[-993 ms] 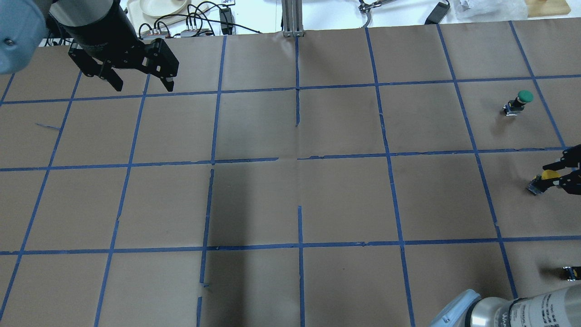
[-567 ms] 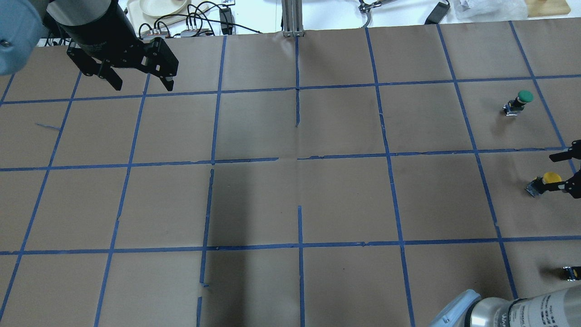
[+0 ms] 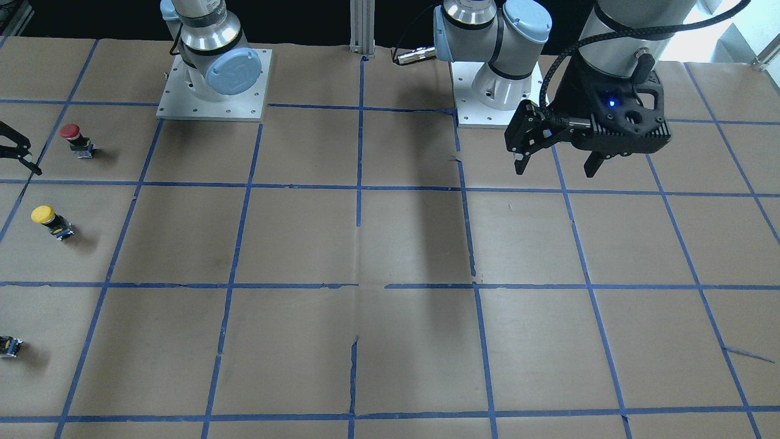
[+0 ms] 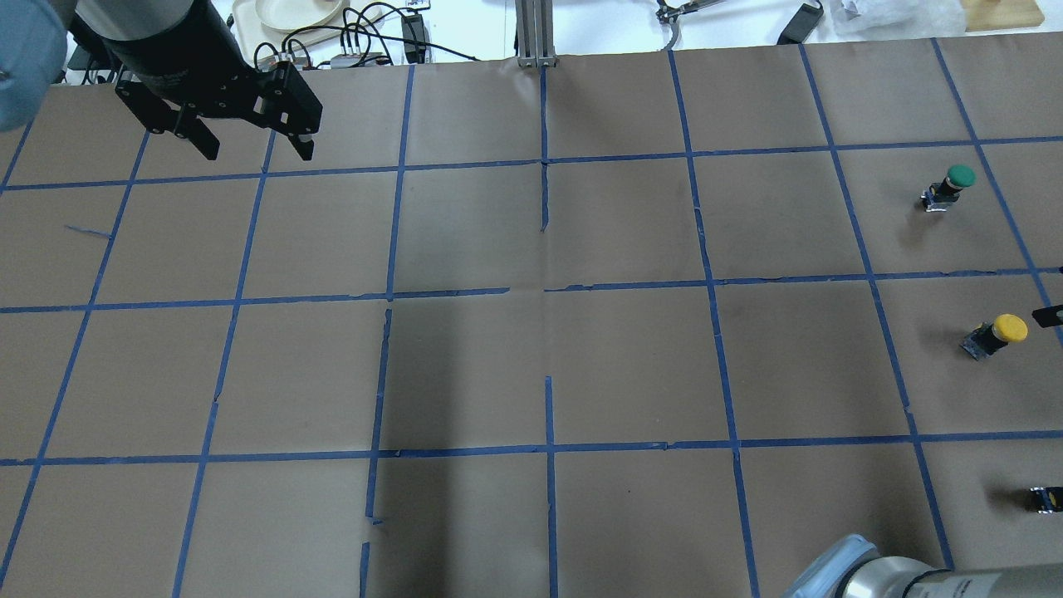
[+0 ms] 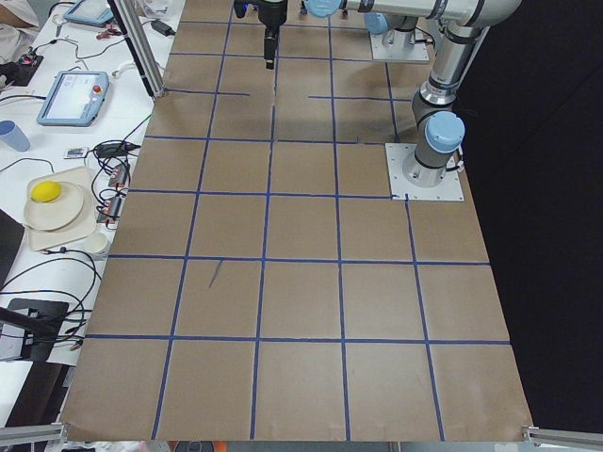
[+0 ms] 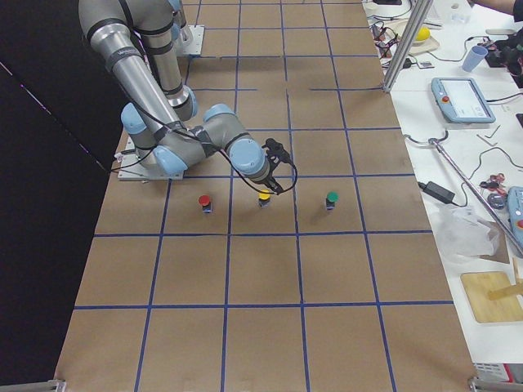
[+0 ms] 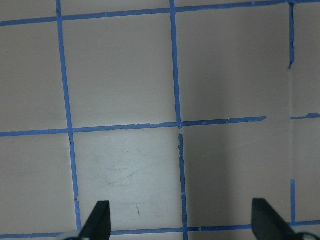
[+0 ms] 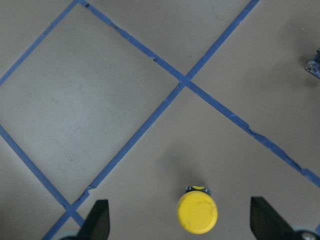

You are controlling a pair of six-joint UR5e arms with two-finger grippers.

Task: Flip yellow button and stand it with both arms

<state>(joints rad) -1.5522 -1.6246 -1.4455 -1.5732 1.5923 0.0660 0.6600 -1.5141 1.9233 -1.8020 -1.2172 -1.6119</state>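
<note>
The yellow button [image 4: 996, 332] stands cap up on the brown paper near the table's right end. It also shows in the front view [image 3: 49, 221], the right side view [image 6: 263, 198] and the right wrist view [image 8: 197, 212]. My right gripper [image 8: 182, 217] is open and empty, hovering above the button without touching it. Only one fingertip [image 4: 1048, 314] shows overhead, and two fingers [image 3: 15, 149] in the front view. My left gripper [image 4: 256, 151] is open and empty, high over the far left of the table [image 3: 556, 167], with bare paper below it [image 7: 182, 220].
A green button [image 4: 951, 187] stands farther from the robot than the yellow one. A red button [image 3: 72, 139] stands nearer to it. All three form a row [image 6: 331, 198]. A small dark base [image 4: 1045, 498] is cut by the overhead edge. Cables and a plate [image 4: 295, 12] lie beyond the far edge.
My right gripper, closed around the yellow button a second ago, has opened and risen off it. The button stands free. My left gripper has stayed still.
</note>
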